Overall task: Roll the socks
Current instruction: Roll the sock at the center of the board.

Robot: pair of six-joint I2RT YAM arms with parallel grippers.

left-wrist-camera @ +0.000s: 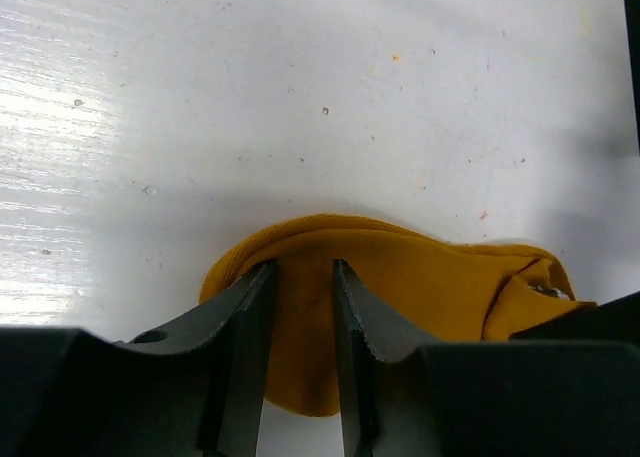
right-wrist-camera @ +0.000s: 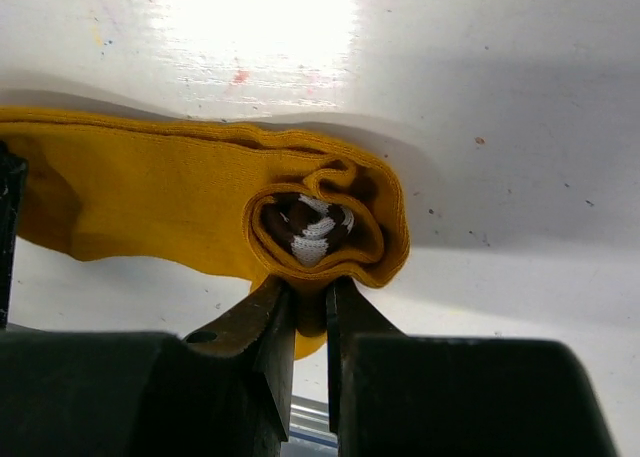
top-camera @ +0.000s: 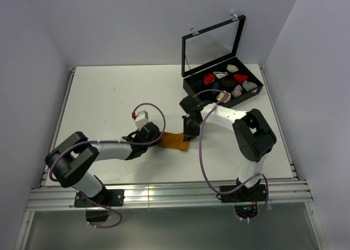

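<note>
The right claw (right-wrist-camera: 310, 291) is pinched shut on the lower lip of the roll (right-wrist-camera: 318, 227) — brown-and-white stripes coiled inside mustard cloth. From there the mustard sock (top-camera: 174, 141) lies flat on the table (top-camera: 109, 97), its length running toward the left claw (left-wrist-camera: 302, 272), which straddles the far end with jaws narrowly apart — gripping or not, I cannot tell. Rolling should travel leftward.
</note>
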